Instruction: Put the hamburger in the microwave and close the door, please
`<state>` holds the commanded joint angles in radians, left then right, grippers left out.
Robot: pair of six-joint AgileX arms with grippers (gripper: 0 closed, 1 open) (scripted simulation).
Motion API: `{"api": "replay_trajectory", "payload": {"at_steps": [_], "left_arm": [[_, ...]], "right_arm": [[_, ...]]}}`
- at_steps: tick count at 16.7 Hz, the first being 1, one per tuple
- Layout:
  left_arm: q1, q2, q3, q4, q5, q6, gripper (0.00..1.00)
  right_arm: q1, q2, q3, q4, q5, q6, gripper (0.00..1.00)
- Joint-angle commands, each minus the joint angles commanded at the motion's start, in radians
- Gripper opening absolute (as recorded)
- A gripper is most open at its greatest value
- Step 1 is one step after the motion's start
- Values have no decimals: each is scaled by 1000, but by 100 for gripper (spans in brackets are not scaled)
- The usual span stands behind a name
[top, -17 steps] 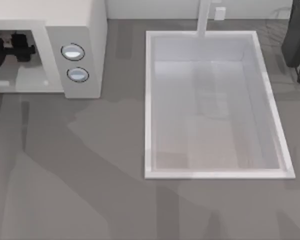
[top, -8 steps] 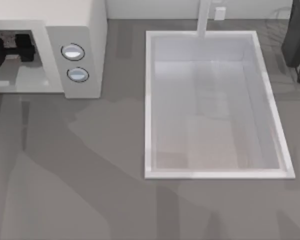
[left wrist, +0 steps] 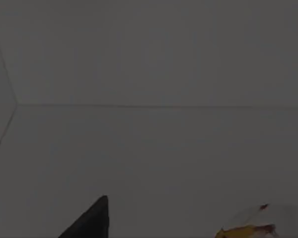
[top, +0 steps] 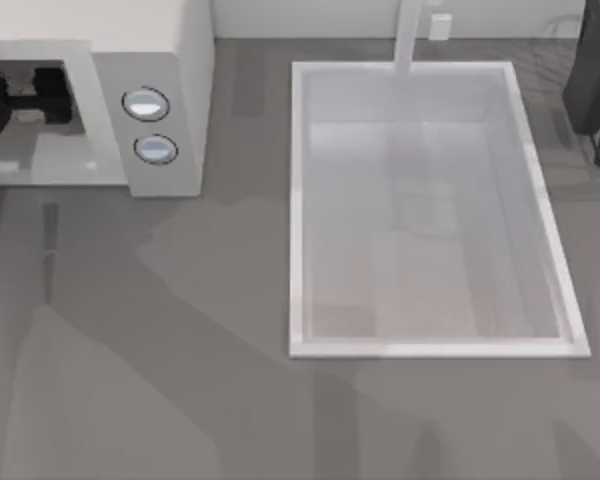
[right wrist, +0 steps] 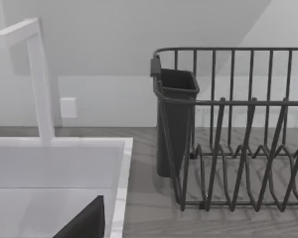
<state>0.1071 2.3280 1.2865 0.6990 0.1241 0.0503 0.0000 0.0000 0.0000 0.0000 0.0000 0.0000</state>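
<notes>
Hamburger (left wrist: 246, 229) sitting on microwave (top: 170, 60) floor | left gripper (top: 42, 92) backing outward from cavity, jaw state unclear | right arm parked beside sink (top: 300, 200) | door closing pending

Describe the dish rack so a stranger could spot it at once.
Start at the big white rectangular sink basin. On the grey counter just beside it stands the dark wire dish rack. It is the one openwork thing there, with upright bars and a solid dark cup at its corner.
</notes>
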Motion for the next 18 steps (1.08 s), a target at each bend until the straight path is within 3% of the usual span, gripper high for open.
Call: {"api": "replay_trajectory", "payload": {"at_steps": [5, 14, 18], "left_arm": [[23, -88, -160, 90, 20, 8, 100], [98, -380, -792, 378, 88, 35, 100], [115, -439, -892, 443, 102, 41, 100]], "right_arm": [[0, 0, 0, 0, 0, 0, 100], [0, 0, 0, 0, 0, 0, 100], [0, 0, 0, 0, 0, 0, 100]]}}
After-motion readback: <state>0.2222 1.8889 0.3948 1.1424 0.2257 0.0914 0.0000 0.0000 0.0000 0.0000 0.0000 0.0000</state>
